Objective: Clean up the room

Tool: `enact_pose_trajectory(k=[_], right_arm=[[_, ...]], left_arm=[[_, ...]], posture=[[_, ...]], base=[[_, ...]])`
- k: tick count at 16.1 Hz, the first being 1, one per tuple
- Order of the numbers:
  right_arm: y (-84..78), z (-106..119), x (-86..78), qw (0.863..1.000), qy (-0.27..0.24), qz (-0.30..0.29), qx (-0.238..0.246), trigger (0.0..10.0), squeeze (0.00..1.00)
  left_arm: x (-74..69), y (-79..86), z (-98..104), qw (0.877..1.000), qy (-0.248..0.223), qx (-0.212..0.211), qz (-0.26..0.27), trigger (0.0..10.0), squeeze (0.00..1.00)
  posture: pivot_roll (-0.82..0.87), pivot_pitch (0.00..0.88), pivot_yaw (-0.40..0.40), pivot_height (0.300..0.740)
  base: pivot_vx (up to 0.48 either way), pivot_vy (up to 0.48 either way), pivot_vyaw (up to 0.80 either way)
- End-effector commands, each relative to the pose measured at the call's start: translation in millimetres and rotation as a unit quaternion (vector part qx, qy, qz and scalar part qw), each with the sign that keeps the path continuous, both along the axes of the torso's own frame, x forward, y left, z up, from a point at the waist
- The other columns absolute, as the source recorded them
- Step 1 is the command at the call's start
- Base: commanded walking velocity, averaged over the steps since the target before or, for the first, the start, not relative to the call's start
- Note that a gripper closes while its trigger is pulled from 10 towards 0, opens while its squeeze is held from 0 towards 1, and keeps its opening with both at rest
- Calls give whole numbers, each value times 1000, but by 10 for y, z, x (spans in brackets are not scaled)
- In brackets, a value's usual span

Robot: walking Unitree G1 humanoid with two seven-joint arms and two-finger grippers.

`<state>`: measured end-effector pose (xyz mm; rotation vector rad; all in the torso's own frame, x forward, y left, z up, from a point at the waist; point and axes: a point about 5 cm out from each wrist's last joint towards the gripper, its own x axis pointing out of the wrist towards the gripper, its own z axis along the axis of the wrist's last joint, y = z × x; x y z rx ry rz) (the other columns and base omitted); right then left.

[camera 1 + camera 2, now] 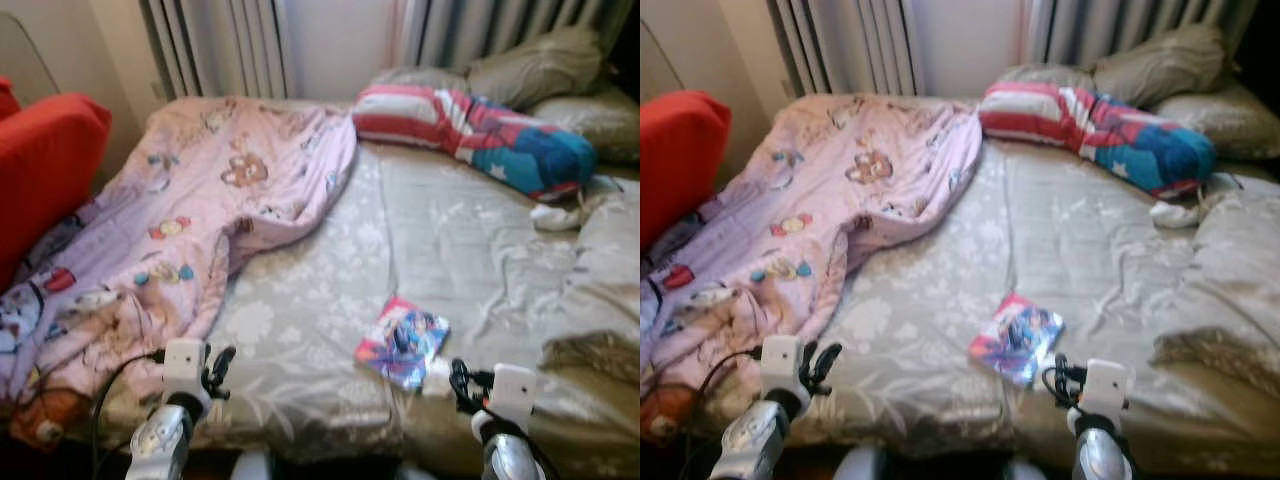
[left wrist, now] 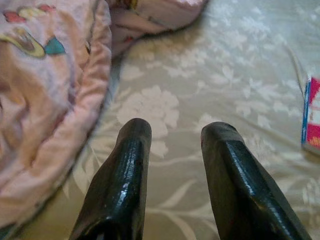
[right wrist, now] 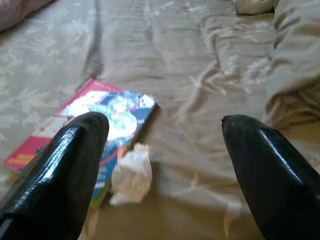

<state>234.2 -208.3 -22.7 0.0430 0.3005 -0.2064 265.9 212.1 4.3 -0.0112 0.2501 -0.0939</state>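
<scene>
Pink quilt [image 1: 200,210] sprawls over the bed's [image 1: 300,330] left side; left gripper [image 2: 175,135] hovers beside it, fingers slightly parted, empty. Rightward, a colourful book [image 1: 403,340] and crumpled tissue [image 3: 131,175] lie just ahead of the right gripper [image 3: 165,125], wide open, empty. Best approach: descend squarely, straddling the book's edge.

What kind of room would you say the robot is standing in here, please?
Most likely a bedroom: a bed with a floral sheet, pillows at its head, and a pink cartoon blanket spread across one side.
</scene>
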Motion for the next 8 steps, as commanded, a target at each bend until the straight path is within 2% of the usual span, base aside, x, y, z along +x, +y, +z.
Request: enact_pose_trajectory(k=[1, 8], right_arm=[[32, -15, 7, 1000, 7, 9, 6, 10000, 0], [51, -16, 31, 1000, 11, 14, 15, 10000, 0]], left_arm=[[-9, 6, -16, 1000, 9, 5, 1, 10000, 0], [10, 6, 0, 1000, 6, 4, 8, 10000, 0]], posture=[[51, 61, 23, 632], [54, 59, 23, 632]], base=[[0, 0, 0], [0, 0, 0]])
